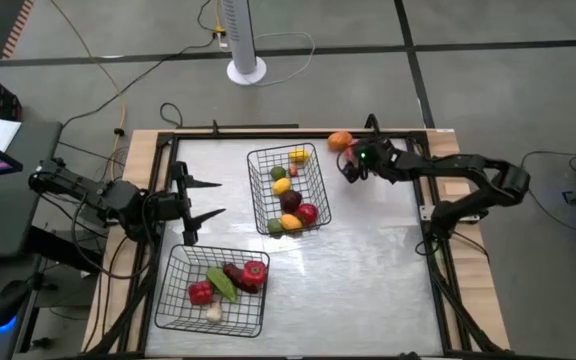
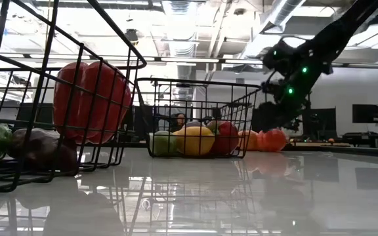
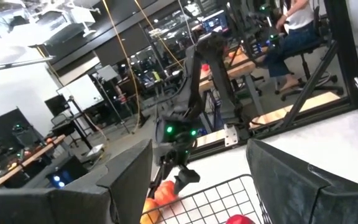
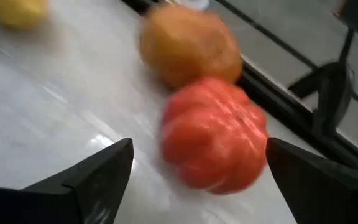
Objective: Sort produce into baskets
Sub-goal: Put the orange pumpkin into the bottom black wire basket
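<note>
Looking down from the high view, I count two baskets: the far basket (image 1: 288,190) near the middle of the table (image 1: 368,280), and the near basket (image 1: 213,290) by the left front edge. I make out about eight pieces in the far one, among them a yellow piece (image 1: 299,155), a green one (image 1: 278,173), a dark maroon one (image 1: 290,200) and a red one (image 1: 307,213). The near basket holds about five: a red pepper (image 1: 254,272), a second red piece (image 1: 200,293), a green one (image 1: 220,284), a maroon one and a small white one (image 1: 214,313). Two pieces are out loose at the far right edge: an orange fruit (image 1: 340,141) and a ribbed red tomato (image 4: 215,142), touching each other in my right wrist view. My right gripper (image 1: 351,166) hangs just over that tomato, fingers (image 4: 101,171) spread wide on either side and not touching it. My left gripper (image 1: 200,210) waits between the two baskets at the left side, fingers partly open with nothing between them.
</note>
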{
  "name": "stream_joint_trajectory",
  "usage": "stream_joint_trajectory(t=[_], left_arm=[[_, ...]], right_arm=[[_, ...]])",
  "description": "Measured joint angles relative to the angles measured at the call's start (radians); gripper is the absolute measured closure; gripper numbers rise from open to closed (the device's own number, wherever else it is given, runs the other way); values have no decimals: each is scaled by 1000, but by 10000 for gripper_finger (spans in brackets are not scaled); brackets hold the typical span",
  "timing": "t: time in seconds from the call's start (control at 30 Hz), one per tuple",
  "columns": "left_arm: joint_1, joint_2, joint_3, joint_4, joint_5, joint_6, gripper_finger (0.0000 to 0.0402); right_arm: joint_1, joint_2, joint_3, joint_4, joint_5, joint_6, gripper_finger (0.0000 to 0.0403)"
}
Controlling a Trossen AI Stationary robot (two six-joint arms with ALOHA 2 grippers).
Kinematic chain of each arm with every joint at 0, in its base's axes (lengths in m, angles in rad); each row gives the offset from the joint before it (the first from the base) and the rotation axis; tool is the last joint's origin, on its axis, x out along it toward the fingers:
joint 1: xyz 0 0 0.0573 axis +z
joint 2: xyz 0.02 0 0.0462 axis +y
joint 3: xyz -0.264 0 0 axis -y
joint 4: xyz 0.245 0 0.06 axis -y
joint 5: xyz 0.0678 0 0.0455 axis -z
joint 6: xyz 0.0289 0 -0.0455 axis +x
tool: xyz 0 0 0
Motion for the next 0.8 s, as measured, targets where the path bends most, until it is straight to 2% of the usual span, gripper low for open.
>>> stream_joint_trajectory(t=[0.17, 0.4, 0.53, 0.67, 0.8], left_arm=[[5, 0, 0, 0, 1, 15, 152], [39, 0, 0, -4, 0, 14, 152], [54, 0, 0, -4, 1, 8, 152], [61, 0, 0, -4, 0, 3, 152], [61, 0, 0, -5, 1, -6, 152]], right_arm=[[-55, 98, 0, 20, -48, -9, 17], [-66, 224, 4, 82, -58, -50, 22], [-48, 235, 3, 116, -40, -69, 39], [-32, 223, 0, 158, -14, -173, 49], [-27, 211, -1, 188, -78, -241, 47]])
